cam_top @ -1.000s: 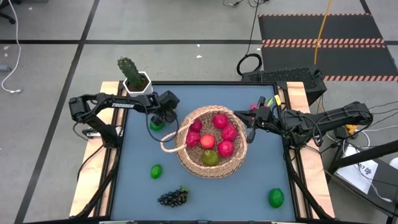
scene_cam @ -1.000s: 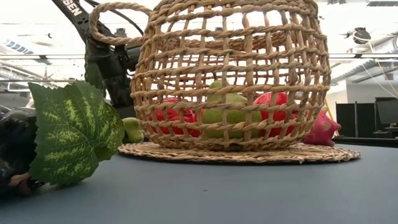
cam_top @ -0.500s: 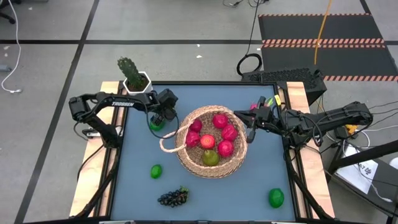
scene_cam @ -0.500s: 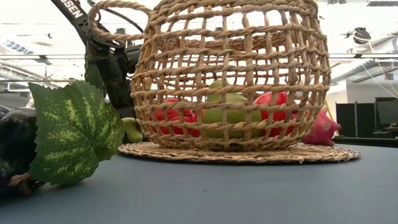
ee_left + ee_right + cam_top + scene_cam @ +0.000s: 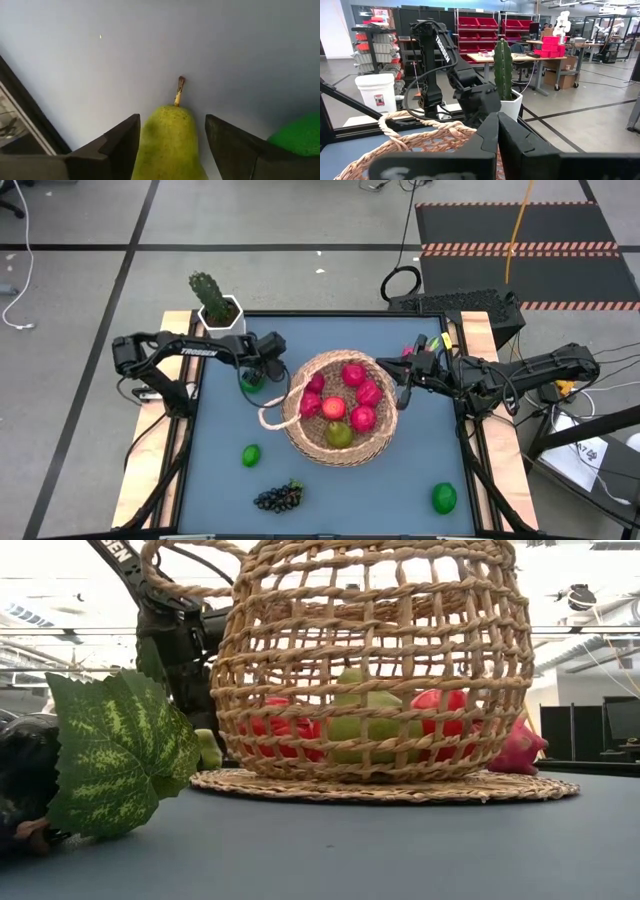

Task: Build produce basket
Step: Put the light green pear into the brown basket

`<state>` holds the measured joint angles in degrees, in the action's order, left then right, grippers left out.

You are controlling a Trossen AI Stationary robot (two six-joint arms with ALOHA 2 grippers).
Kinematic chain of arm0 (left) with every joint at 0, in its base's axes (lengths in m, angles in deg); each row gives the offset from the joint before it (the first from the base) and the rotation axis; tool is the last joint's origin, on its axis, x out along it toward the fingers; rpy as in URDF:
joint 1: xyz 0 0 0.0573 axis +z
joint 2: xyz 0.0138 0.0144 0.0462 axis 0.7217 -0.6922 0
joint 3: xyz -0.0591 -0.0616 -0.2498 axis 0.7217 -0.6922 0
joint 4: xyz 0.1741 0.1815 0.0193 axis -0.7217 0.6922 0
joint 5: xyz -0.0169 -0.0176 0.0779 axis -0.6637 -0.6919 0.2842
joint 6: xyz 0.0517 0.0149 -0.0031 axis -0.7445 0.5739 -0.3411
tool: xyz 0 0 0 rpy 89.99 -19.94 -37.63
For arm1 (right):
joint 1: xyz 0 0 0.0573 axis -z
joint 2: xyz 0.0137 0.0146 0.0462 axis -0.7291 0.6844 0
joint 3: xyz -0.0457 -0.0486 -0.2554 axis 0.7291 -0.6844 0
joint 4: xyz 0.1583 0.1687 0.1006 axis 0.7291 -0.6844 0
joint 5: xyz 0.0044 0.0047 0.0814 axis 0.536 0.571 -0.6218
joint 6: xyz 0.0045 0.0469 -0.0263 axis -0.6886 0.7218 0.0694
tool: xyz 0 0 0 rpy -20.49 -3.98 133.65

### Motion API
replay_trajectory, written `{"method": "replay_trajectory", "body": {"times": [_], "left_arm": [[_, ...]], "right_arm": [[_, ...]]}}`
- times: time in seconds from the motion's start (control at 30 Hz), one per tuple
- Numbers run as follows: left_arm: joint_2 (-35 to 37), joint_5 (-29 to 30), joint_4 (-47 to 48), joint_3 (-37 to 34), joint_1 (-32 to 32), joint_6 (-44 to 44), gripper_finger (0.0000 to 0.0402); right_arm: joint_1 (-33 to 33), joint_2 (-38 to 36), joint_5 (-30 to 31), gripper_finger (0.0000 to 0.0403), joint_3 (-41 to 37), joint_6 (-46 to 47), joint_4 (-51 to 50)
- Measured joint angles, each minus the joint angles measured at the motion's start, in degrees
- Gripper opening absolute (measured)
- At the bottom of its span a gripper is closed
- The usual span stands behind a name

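Observation:
The wicker basket [image 5: 338, 410] stands mid-table on a woven mat [image 5: 520, 787] and holds red fruits and a pear. My left gripper [image 5: 258, 368] is down at the basket's left and is shut on a yellow-green pear [image 5: 170, 142]. A green lime [image 5: 300, 136] lies beside that pear. My right gripper [image 5: 401, 392] is shut and empty at the basket's right rim. A lime [image 5: 251, 455], a dark grape bunch [image 5: 279, 497] and a green fruit [image 5: 444, 498] lie on the near part of the table. My left gripper has the pear between its two fingers [image 5: 122, 147], one on each side of the body [image 5: 150, 145]. The fingers lie along the pear, and its stem [image 5: 178, 90] points away from them. They come from above, slanting down. The pear lies on the table.
A potted cactus [image 5: 212, 302] stands at the far left corner. A pink fruit [image 5: 520, 748] lies behind the basket on the right. The basket's looped handle [image 5: 270, 415] reaches out toward my left arm. A large green leaf [image 5: 120, 750] on the grapes stands near the low camera.
My left gripper has gone down onto the pear beside the basket's left side, and the pear has stayed on the table. In the low view the basket's looped handle stands a little higher than before.

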<state>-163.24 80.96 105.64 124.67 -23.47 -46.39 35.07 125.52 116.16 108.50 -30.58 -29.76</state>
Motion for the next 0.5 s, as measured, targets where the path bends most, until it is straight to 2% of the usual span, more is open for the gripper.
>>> {"method": "replay_trajectory", "body": {"times": [0.33,0.5], "left_arm": [[0.05,4.36,-1.01,-0.02,-3.05,3.85,0.0237],[2.06,5.26,-2.37,0.19,-3.83,3.21,0.0223]], "right_arm": [[0.00,0.00,0.00,0.0000,-0.01,-0.22,-0.09],[0.00,0.00,0.00,0.0000,0.00,-0.46,-0.34]]}}
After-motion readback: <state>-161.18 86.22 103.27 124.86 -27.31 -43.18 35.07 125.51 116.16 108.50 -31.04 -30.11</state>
